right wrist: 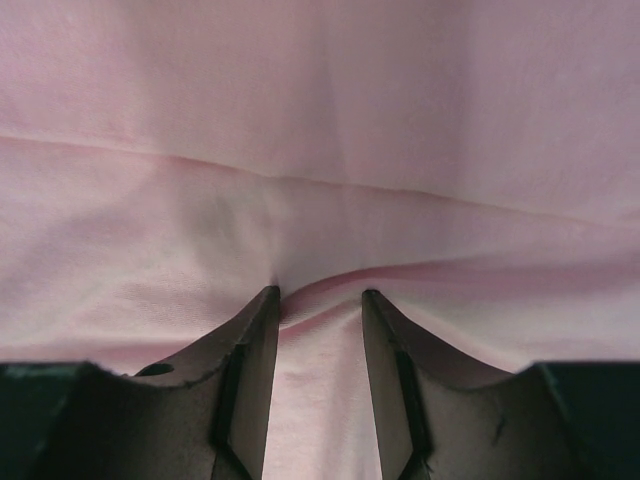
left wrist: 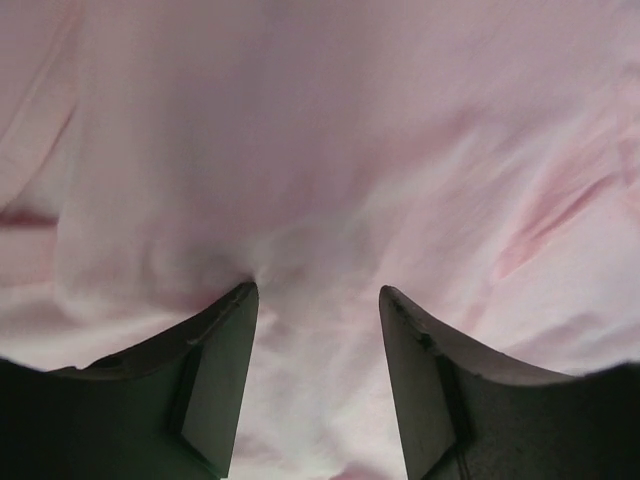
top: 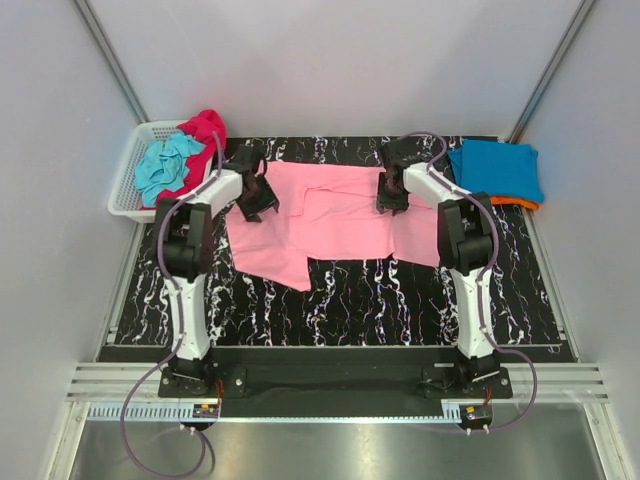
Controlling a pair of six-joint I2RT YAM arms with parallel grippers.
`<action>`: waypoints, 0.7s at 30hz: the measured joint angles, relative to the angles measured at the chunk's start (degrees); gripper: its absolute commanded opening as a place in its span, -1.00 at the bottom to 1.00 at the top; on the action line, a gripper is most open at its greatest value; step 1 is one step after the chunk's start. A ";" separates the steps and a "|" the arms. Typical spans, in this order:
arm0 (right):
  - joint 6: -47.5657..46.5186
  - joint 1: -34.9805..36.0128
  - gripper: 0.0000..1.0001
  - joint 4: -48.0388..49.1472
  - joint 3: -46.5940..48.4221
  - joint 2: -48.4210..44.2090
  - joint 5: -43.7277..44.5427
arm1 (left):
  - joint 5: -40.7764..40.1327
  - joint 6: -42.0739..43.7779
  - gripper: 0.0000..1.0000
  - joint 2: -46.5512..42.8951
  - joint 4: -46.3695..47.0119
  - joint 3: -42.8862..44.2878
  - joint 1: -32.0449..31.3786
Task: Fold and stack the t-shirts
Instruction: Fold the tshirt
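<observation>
A light pink t-shirt [top: 330, 215] lies spread on the black marbled table [top: 400, 300], partly folded over itself. My left gripper [top: 258, 205] moves just above its left part. In the left wrist view the left gripper [left wrist: 318, 288] is open, fingertips just above the pink cloth [left wrist: 320, 150]. My right gripper [top: 390, 200] rests on the shirt's upper right part. The right wrist view shows the right gripper [right wrist: 320, 292] open, with a raised ridge of pink cloth [right wrist: 320, 120] bunched between the fingertips. A folded blue t-shirt [top: 497, 168] lies on an orange one [top: 515, 202] at the back right.
A white slatted basket [top: 128, 190] stands at the back left, holding a crumpled teal t-shirt [top: 165, 168] and a red one [top: 205, 128]. Grey walls close in the table on both sides and behind.
</observation>
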 measured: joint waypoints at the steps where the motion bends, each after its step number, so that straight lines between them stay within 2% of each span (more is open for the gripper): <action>1: -0.42 -0.11 -0.07 0.02 -0.42 -0.35 0.02 | -0.98 0.81 0.18 -3.06 1.75 -4.72 -0.04; 4: -1.33 -0.31 -0.08 0.20 -3.48 -2.91 0.07 | -3.93 2.82 0.22 -14.67 4.66 -18.86 0.04; 7: -1.70 -0.33 -0.08 -0.04 -7.15 -7.61 -0.13 | -6.62 3.65 0.25 -27.45 5.97 -29.16 0.09; 12: -1.60 -0.37 -0.10 1.31 -15.26 -19.56 -0.81 | -9.05 3.82 0.28 -45.66 8.57 -39.32 0.20; 16: -0.76 -0.37 -0.10 2.47 -23.08 -28.81 -1.90 | -9.14 1.70 0.33 -51.91 9.16 -46.29 0.20; 21: 0.63 -0.17 -0.12 4.57 -35.06 -37.24 -4.28 | -8.98 -3.28 0.25 -52.68 8.50 -55.21 0.20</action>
